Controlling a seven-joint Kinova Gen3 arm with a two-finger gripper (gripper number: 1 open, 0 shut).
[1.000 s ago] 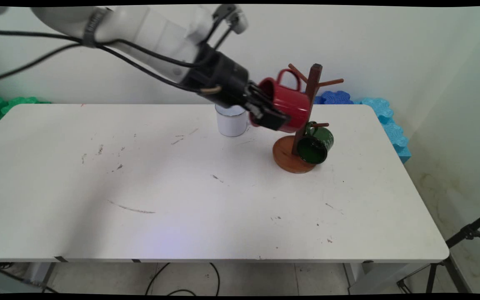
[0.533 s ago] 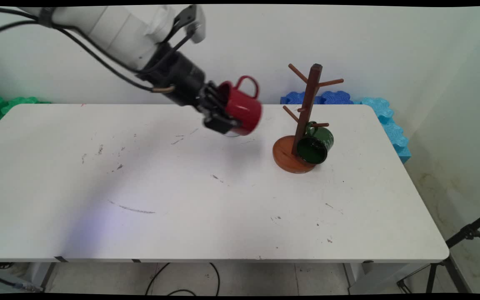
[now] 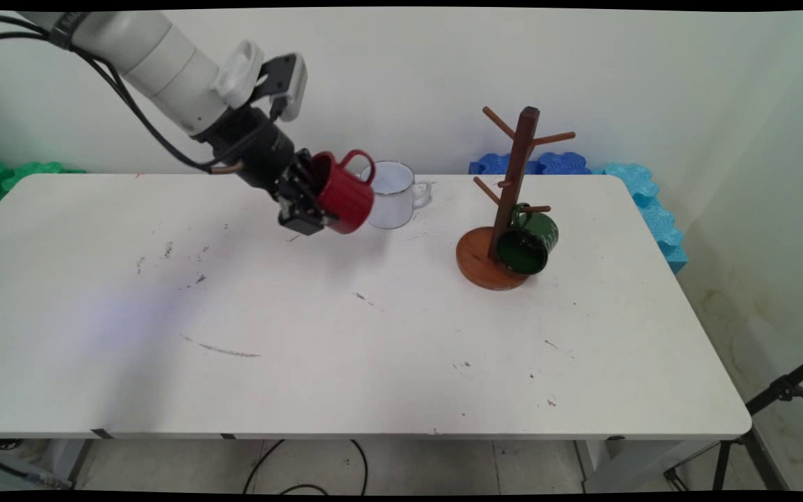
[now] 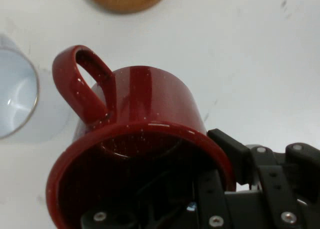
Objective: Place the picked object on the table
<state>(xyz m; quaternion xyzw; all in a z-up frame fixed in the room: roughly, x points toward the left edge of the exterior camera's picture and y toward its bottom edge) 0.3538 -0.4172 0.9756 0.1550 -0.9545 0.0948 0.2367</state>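
Having carried it leftward off the mug tree (image 3: 511, 202), the claw (image 3: 307, 202) pinches the red mug's (image 3: 342, 195) rim left of centre, beside a white mug (image 3: 391, 195).

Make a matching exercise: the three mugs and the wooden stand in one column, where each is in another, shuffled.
Things:
1. red mug
2. white mug
3. green mug
4. mug tree

Places:
A. hanging on a low peg
B. standing upright on the table
C. gripped by its rim in the gripper, off the table
D. on a round wooden base, right of the white mug

Pairs: 1-C, 2-B, 3-A, 4-D
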